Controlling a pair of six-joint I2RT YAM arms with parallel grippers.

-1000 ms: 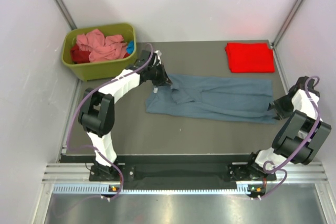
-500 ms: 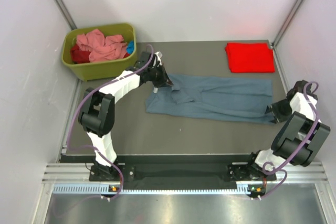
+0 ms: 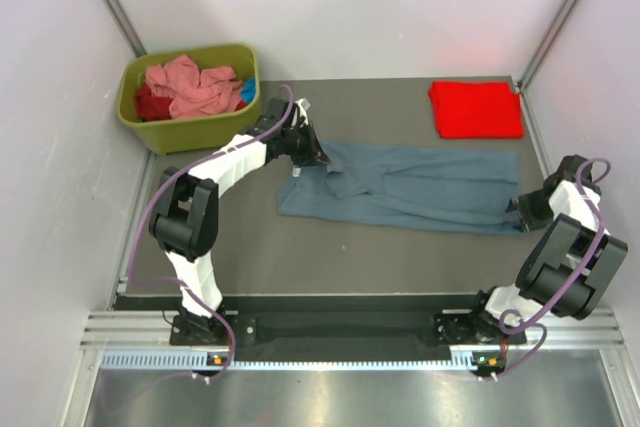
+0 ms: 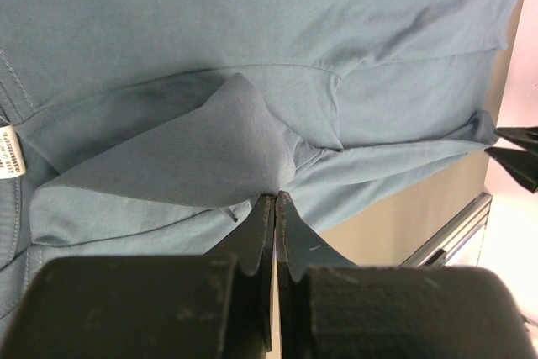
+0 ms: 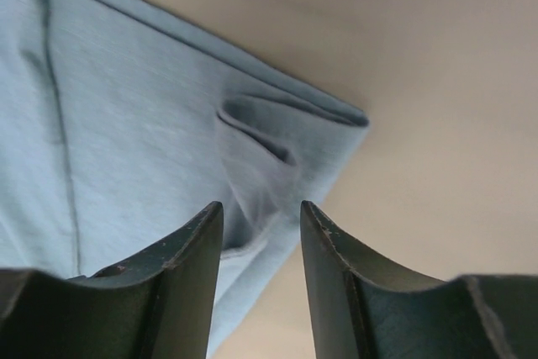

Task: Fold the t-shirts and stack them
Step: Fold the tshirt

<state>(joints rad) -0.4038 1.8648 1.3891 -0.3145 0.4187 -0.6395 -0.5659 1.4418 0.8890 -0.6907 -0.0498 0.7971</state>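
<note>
The slate blue-grey t-shirt (image 3: 420, 187) lies spread lengthwise across the middle of the table. My left gripper (image 3: 320, 159) is at its left end, shut on a raised fold of the cloth; in the left wrist view the closed tips (image 4: 276, 196) pinch that fold, and the white neck label (image 4: 8, 150) shows at the left edge. My right gripper (image 3: 518, 209) is at the shirt's right near corner. In the right wrist view it (image 5: 261, 209) is open, with the shirt's wrinkled corner (image 5: 252, 157) just beyond and between the fingers, not gripped.
A folded bright red t-shirt (image 3: 476, 109) lies at the back right. The olive-green bin (image 3: 172, 129) at the back left holds salmon pink (image 3: 190, 82) and dark red (image 3: 148, 103) shirts. White walls stand close on both sides.
My right arm has lowered slightly at the shirt's right corner. My left gripper and the shirt have not visibly moved.
</note>
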